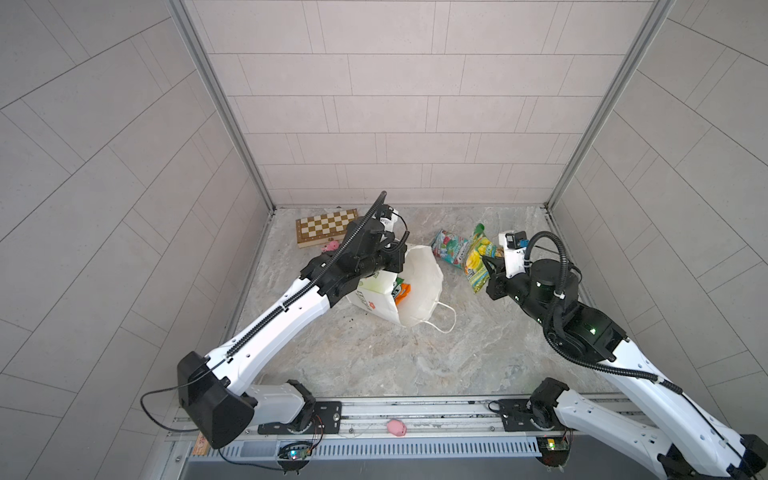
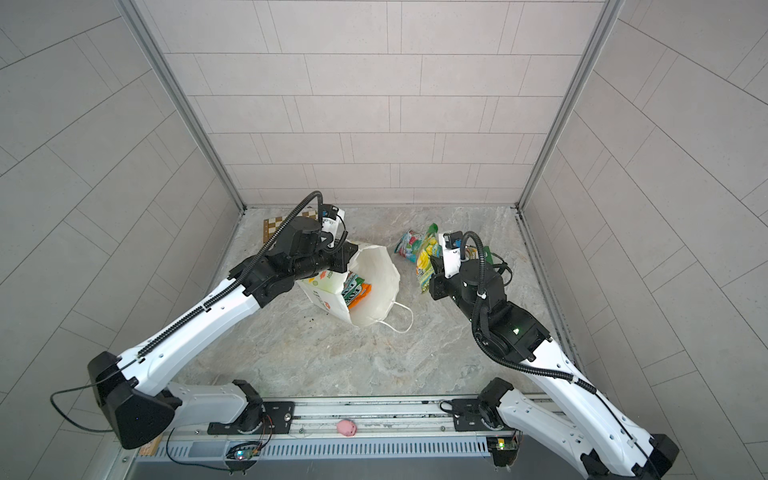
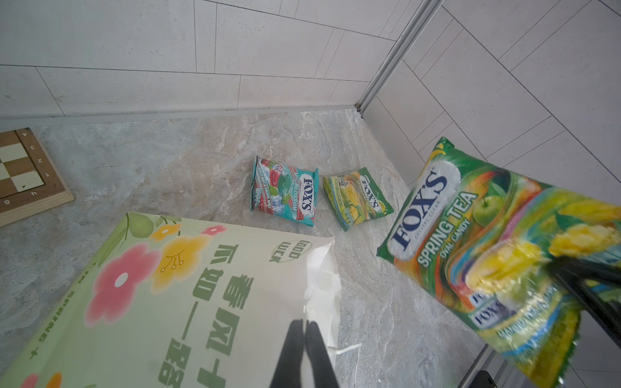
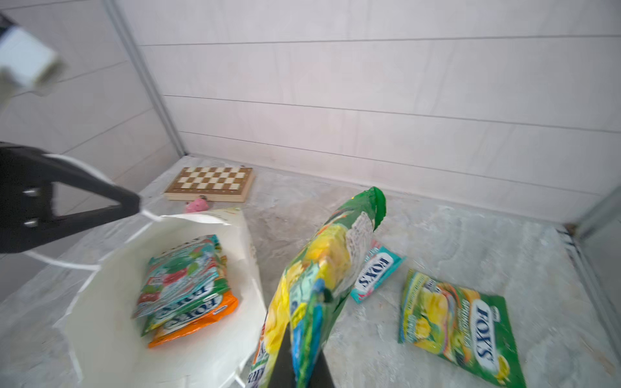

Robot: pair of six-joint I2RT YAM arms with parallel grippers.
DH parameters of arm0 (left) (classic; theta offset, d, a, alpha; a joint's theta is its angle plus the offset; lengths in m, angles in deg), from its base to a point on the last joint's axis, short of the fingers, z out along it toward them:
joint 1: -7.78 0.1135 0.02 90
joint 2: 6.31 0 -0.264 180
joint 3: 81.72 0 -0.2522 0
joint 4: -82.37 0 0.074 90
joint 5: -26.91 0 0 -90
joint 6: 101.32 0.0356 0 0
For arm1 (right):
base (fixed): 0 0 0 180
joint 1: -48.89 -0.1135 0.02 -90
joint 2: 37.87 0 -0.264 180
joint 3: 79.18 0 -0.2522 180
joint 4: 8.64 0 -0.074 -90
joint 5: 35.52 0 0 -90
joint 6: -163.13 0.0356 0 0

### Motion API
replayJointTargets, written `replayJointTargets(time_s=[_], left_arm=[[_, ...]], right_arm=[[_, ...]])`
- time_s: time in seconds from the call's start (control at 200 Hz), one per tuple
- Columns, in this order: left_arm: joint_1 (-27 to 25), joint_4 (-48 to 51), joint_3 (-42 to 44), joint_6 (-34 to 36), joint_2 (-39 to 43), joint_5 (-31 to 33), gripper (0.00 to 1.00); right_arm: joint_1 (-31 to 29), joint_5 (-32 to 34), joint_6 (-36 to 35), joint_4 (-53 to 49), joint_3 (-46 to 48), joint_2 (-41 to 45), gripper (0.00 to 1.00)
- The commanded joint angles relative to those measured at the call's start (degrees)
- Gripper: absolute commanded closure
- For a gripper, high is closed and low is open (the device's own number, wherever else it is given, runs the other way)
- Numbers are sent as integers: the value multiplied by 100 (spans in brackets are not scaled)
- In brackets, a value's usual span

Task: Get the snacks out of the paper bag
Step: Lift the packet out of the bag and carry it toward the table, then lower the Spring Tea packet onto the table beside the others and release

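Right end effector (image 1: 493, 269) is clamped on a floppy, slick yellow-green packet (image 4: 322, 268) mid-air at 3 o'clock of the paper bag (image 1: 422, 266), left end effector (image 3: 304, 327) pinches the bag's rim, and three more packets (image 1: 401, 291) sit inside, so I'd grab those light things by a crimped edge.

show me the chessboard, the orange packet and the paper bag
chessboard (image 4: 210, 181): right wrist view, chequered top
orange packet (image 4: 221, 310): right wrist view, orange edge
paper bag (image 3: 151, 319): left wrist view, printed side

White arm shells (image 1: 270, 328) — black joints (image 1: 365, 257) (ribbed black cables (image 1: 547, 332))
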Motion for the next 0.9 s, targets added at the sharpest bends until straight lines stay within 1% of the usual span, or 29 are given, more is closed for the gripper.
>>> replayJointTargets(time_s=[0.0, 0.12, 0.24, 0.44, 0.56, 0.771, 0.896], left_arm=[[-26, -51, 32, 64, 140, 15, 100], [-23, -55, 22, 46, 118, -9, 100], [-19, -63, 22, 50, 118, -5, 100], [-24, -55, 15, 55, 110, -3, 100], [-21, -55, 29, 63, 109, -30, 100], [-19, -38, 31, 63, 148, -22, 100], [-22, -11, 32, 70, 177, 8, 100]], right_arm=[[525, -37, 393, -121, 85, -109, 100], [1157, -662, 561, -104, 329, -336, 100], [1484, -1316, 526, -49, 446, -648, 100], [1581, -2221, 564, 454, 613, -1147, 100], [1608, -2791, 766, 894, 658, -1629, 100], [1616, -3889, 1186, 2072, 547, -2698, 100], [1616, -4601, 1616, 2884, 428, -3356, 100]])
